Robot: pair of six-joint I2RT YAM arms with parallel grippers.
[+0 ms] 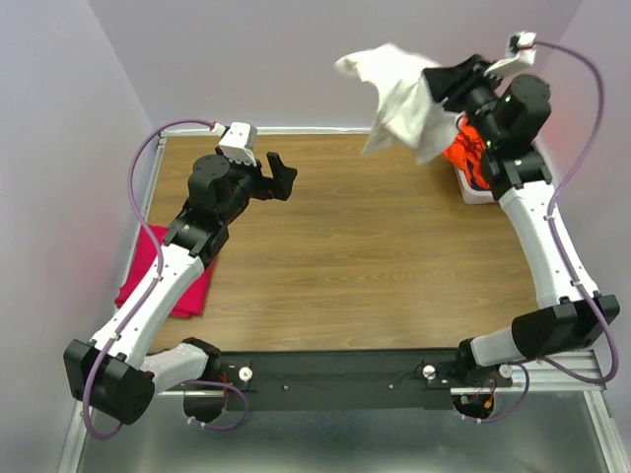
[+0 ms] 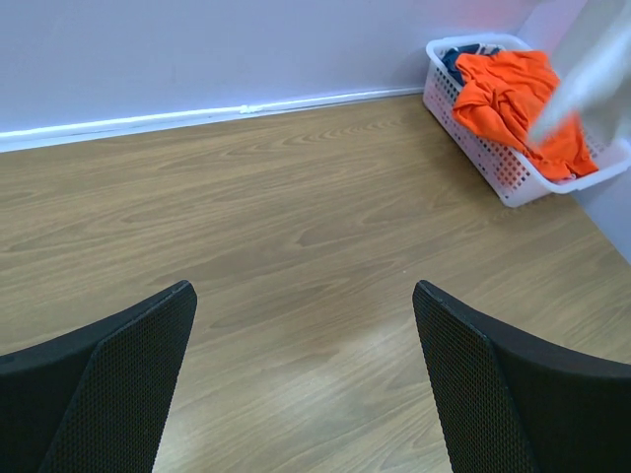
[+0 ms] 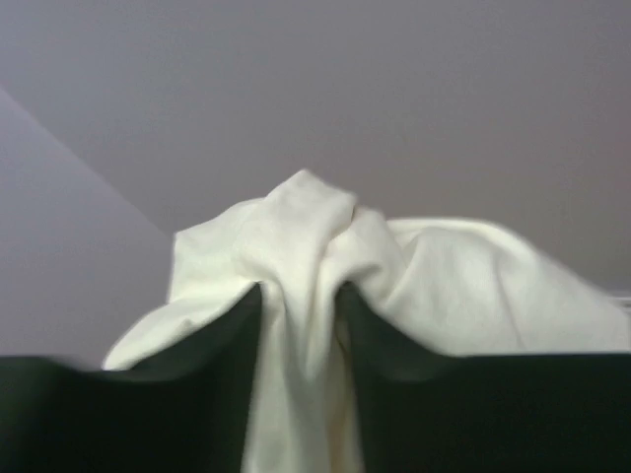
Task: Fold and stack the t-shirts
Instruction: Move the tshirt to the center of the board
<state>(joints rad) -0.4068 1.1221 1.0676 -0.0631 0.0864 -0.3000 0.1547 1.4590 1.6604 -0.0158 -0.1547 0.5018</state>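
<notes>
A wood-grain tabletop (image 1: pixel 375 266) is enclosed by pale lilac walls (image 1: pixel 246 59) at 9, 12 and 3 o'clock. A white strip (image 2: pixel 246 106) is run along its 12 o'clock edge. A black rail (image 1: pixel 345 372) is fixed at 6 o'clock, with a grey metal surface (image 1: pixel 345 439) seen below it.

The cream-white t-shirt (image 1: pixel 399 99) hangs bunched in mid-air at the upper right of the frame, the orange t-shirt (image 1: pixel 461 153) lies crumpled just below it, and the magenta-pink t-shirt (image 1: pixel 192 291) lies folded flat at the left edge.

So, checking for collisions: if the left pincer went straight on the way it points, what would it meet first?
Probably bare table, then the back wall; the basket sits off to its right.
</notes>
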